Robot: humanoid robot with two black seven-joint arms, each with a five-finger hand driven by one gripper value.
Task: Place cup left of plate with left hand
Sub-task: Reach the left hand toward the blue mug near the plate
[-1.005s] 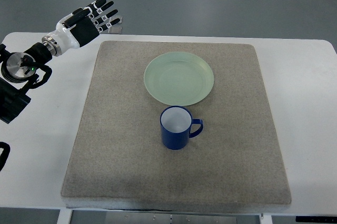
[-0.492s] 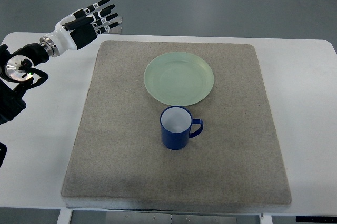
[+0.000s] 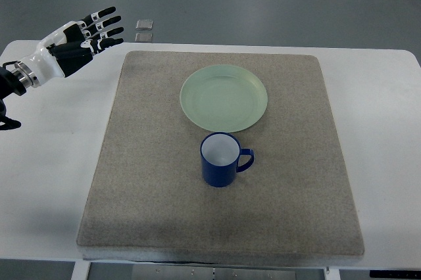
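A blue cup [image 3: 222, 160] with a white inside stands upright on the grey mat [image 3: 145, 162], just in front of the pale green plate [image 3: 223, 98], its handle pointing right. My left hand [image 3: 89, 33] is at the far left, above the table's back left corner, fingers spread and holding nothing. It is well apart from the cup and the plate. The right arm does not show.
The mat covers most of the white table [image 3: 388, 129]. Two small grey squares [image 3: 144, 30] lie on the floor beyond the table's back edge. Bare table strips run along both sides of the mat.
My left arm has drawn back to the left, so the hand sits farther left and slightly lower in the picture. The cup and plate have not moved.
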